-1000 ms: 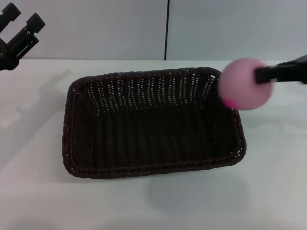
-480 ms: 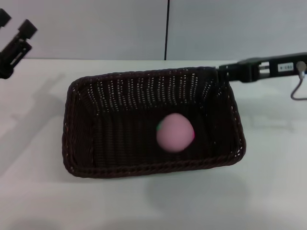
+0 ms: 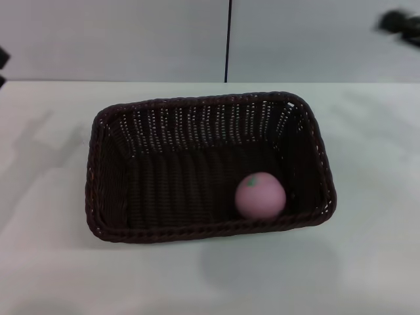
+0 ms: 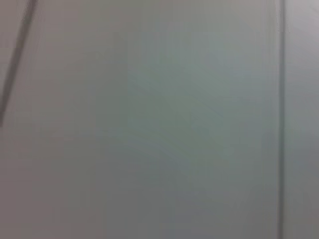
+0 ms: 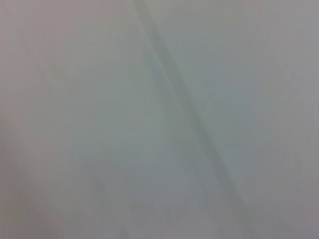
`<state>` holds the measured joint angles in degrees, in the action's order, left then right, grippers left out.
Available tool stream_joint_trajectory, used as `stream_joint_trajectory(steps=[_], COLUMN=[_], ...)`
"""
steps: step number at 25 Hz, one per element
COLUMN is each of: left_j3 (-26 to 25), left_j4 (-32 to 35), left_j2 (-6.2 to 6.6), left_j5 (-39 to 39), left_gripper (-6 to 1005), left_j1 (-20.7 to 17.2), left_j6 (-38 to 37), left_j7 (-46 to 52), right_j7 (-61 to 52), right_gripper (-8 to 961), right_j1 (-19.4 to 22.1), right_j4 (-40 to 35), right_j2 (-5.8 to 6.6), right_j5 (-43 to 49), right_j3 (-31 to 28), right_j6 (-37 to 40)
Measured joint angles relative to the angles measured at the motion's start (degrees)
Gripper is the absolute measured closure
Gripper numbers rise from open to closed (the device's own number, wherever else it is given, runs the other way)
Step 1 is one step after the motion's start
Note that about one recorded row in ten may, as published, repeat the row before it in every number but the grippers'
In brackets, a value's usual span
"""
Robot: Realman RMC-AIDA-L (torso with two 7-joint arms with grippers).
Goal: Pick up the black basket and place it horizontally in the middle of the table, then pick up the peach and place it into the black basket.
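Mid-table: peach [image 3: 260,195] lying loose inside the black basket [image 3: 105,177], both arms pulled clear
Basket sits long side across the table [image 3: 367,262], roughly central; peach rests on its floor toward the robot's right, near the front wall, nothing holding it, so the task looks finished. Right gripper [image 3: 400,21] only a dark blur at the far upper corner, left gripper [image 3: 2,59] a sliver at the edge: cannot tell how either's fingers stand. Both wrist views show blank grey only

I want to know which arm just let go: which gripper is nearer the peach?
Right. The right gripper is a dark blur at the far right corner, above the basket's peach end. The left gripper barely shows at the far left edge, across the basket.
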<state>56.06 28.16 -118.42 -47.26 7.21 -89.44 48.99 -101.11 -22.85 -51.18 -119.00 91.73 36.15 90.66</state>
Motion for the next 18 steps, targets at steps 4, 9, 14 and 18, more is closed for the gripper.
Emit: stream_joint_trajectory(steps=[4,9,14,18], left_j3=[-4.5,-8.0,-8.4,-9.3], left_j4=[-5.4,-12.4,-15.3,-19.7], left_j2=[0.15,0.05,0.06,-0.13], left_j5=[0.0,0.0,0.0,0.0], left_gripper=[257,257,257,257], left_j1=[0.2,0.4,0.1,0.4], left_j6=[-1.0,-4.2,-5.1,-7.7], left_j7=[-2.1,-10.0,-15.0,-18.3], right_j7=[18.6,45.4,61.7,69.0], right_gripper=[261,245,244,244], right_j1=[7.3,9.8,9.4,8.0], right_j4=[13.2,36.3,49.8,53.9], right_j2=[-0.12,-0.12,-0.4,-0.47], right_j5=[-18.0,-37.1,-48.3,-51.5], right_j3=[-0.3,-1.0,-1.1,-1.0], right_j6=[-0.1,1.8,6.2,6.0])
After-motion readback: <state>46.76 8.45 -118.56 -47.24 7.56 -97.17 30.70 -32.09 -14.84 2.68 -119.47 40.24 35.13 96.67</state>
